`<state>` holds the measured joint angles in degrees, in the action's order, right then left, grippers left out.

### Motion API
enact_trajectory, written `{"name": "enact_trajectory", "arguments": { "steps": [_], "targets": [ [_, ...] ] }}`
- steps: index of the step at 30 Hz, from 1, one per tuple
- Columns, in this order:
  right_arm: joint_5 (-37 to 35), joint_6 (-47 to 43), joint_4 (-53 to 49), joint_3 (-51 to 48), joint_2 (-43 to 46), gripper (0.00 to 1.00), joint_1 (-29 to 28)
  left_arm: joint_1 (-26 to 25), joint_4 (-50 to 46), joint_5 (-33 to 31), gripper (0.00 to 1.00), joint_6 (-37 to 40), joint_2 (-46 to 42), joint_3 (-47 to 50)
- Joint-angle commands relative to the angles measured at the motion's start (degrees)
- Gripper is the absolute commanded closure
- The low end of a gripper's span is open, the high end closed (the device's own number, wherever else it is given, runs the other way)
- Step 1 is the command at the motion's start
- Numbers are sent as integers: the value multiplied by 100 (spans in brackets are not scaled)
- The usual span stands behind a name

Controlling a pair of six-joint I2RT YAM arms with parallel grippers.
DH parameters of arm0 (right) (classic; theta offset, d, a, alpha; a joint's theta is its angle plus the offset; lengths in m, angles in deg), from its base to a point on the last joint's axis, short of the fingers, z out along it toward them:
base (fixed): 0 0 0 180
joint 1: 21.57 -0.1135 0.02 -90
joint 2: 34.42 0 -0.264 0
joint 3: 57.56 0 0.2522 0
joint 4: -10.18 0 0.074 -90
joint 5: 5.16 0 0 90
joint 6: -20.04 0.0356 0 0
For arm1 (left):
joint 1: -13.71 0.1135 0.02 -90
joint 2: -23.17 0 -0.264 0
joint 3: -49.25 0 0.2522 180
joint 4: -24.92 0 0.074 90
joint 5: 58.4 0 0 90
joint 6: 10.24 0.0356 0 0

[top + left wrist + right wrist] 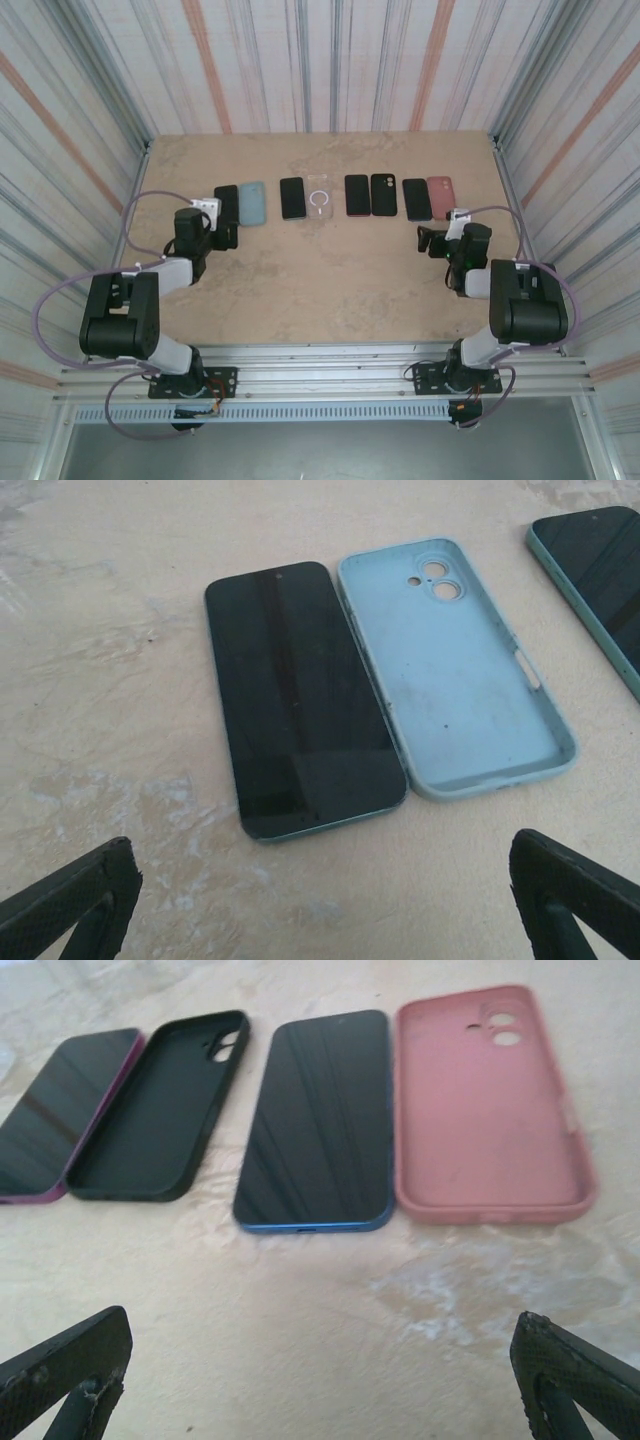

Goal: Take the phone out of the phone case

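A dark phone (300, 695) lies face up on the table, touching the left side of an empty light-blue phone case (450, 670). My left gripper (320, 905) hovers just in front of the pair, open, with nothing between its fingertips (75, 895). In the right wrist view a blue-edged phone (320, 1120) lies beside an empty pink case (485, 1110). My right gripper (320, 1385) stands open in front of them, holding nothing. From above, the left gripper (225, 238) and right gripper (430, 243) sit near the two ends of the row.
More phones and empty cases lie along the back of the table: a purple-edged phone (65, 1110), a black case (160, 1110), a black phone (292, 198) and a clear case (319, 200). A green-edged phone (600, 570) lies right of the blue case. Striped walls enclose the table.
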<state>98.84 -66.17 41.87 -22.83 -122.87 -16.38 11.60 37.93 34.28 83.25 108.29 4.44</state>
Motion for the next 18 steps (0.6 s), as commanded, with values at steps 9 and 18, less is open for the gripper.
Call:
{"name": "enact_trajectory", "arguments": {
  "steps": [9, 18],
  "targets": [
    [-815, 60, 277, 150, -15, 1, -158, 119, 1772, 390, 1, 217, 81, 755],
    [-968, 75, 237, 160, -14, 1, -193, 149, 1902, 385, 1, 187, 115, 801]
  ]
}}
